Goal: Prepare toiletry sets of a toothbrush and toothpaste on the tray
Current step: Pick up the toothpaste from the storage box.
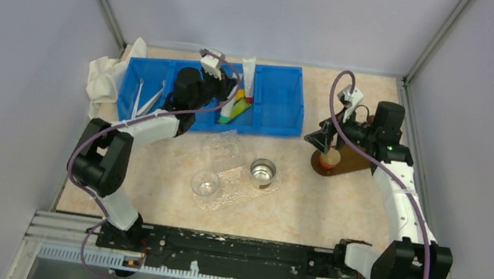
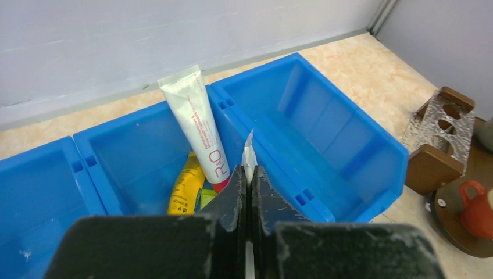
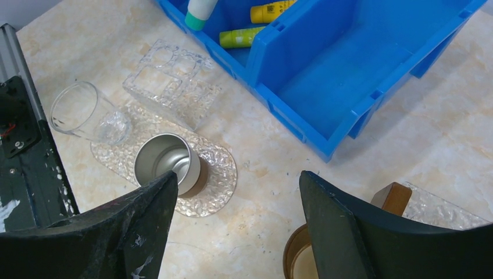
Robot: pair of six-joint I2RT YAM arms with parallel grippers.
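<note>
My left gripper (image 2: 249, 171) is shut on the flat end of a white toothpaste tube with a green cap. It hovers over the middle compartment of the blue bin (image 1: 279, 100). That compartment holds a white toothpaste tube (image 2: 195, 122) leaning on the back wall and a yellow tube (image 2: 185, 192). Toothbrushes lie in the left compartment. The clear textured tray (image 1: 231, 181) sits mid-table. My right gripper (image 3: 238, 177) is open and empty above the table, right of the tray (image 3: 218, 186).
A metal cup (image 1: 262, 172) and a clear glass (image 1: 205, 183) stand on the tray. A clear divided holder (image 1: 223, 143) lies beside the bin. A white cloth (image 1: 103, 75) is at the far left. A brown wooden stand (image 1: 343, 160) sits under my right gripper.
</note>
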